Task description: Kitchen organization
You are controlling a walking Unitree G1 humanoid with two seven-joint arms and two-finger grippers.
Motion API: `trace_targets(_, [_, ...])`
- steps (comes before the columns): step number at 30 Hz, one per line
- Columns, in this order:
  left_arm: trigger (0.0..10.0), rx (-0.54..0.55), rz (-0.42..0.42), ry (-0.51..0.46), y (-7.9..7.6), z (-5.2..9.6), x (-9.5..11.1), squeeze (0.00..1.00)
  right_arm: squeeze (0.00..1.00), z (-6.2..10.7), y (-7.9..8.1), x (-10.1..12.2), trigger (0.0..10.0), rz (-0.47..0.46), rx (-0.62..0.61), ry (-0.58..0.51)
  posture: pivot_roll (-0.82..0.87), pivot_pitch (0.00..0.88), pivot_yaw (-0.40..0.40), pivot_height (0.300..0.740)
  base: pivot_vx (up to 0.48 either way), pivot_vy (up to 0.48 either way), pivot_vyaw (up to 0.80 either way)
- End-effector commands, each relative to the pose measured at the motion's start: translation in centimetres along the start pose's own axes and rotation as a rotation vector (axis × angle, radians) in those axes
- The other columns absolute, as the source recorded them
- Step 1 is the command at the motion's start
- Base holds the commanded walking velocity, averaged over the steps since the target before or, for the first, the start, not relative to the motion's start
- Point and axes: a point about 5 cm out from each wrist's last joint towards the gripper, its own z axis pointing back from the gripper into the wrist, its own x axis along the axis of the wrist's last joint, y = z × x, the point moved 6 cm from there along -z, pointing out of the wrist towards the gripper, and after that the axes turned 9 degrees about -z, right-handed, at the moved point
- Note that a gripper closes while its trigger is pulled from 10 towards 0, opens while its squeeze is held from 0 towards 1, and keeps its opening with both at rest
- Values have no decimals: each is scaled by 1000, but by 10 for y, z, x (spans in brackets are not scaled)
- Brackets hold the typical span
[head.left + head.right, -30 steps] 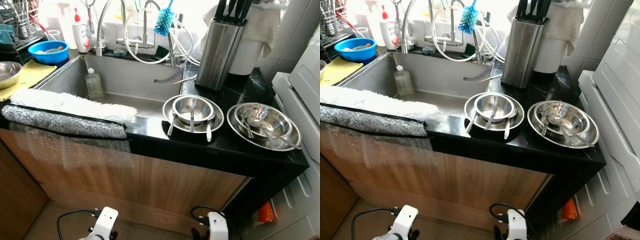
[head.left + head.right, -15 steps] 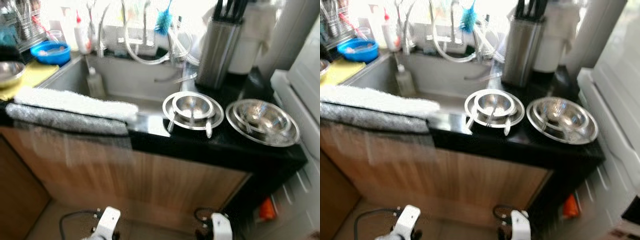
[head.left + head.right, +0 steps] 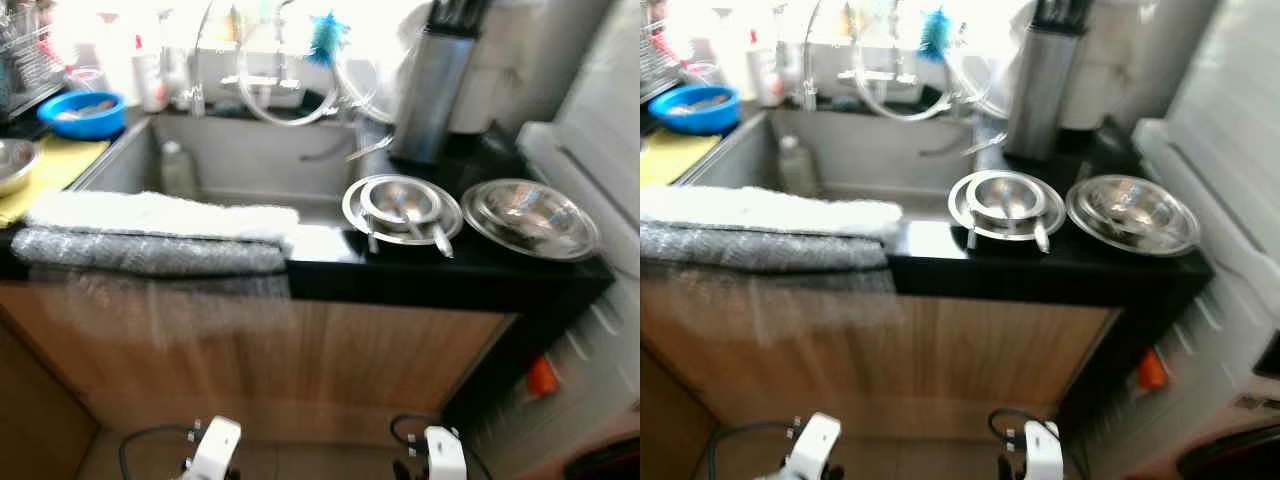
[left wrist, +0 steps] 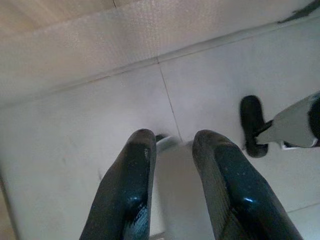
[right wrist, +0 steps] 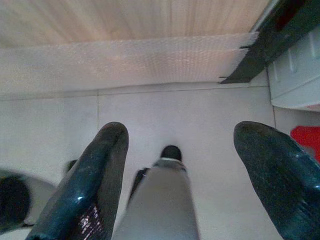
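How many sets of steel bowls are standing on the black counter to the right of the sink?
2. One round steel bowl set with spoons stands beside the sink's right edge; another stacked steel bowl set stands further right, near the counter's end. The blur may hide how many bowls each stack holds.

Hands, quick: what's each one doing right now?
Left hand: open a little, holding nothing, hanging over the floor.
Right hand: wide open, holding nothing, hanging over the floor.

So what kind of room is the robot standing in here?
A home kitchen, it seems. A stainless steel sink is set into a black stone countertop with taps behind it, stacked shiny steel bowls sit beside it, and a tall steel knife block stands at the back.
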Motion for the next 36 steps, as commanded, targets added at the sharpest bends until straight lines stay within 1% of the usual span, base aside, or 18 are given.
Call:
trace_targets(1, [10000, 19, -1, 22, 9, 2, -8, 0, 0, -1, 11, 2, 10000, -10, 24, -10, -37, 19, -59, 740, 0, 416, 0])
trace_targets(7, [10000, 26, -3, 22, 10, 3, -8, 0, 0, -2, 11, 2, 10000, -10, 25, -8, -34, 18, -58, 740, 0, 356, 0])
trace_targets(12, [10000, 26, -17, 10, 10, 3, -7, 0, 0, -1, 12, 2, 10000, -14, 25, -9, -34, 18, -57, 740, 0, 0, 0])
trace_targets(14, [10000, 30, -2, 6, 10, 3, -6, 0, 0, -1, 12, 2, 10000, -16, 25, -11, -33, 18, -57, 740, 0, 0, 0])
trace_targets(25, [10000, 46, -3, 1, 11, 3, -6, 0, 0, -1, 12, 2, 10000, -17, 28, -13, -32, 15, -57, 740, 0, 0, 0])
trace_targets(36, [10000, 43, -5, 0, 10, 3, -6, 0, 0, -1, 12, 2, 10000, -23, 28, -16, -33, 17, -55, 740, 229, 0, 0])
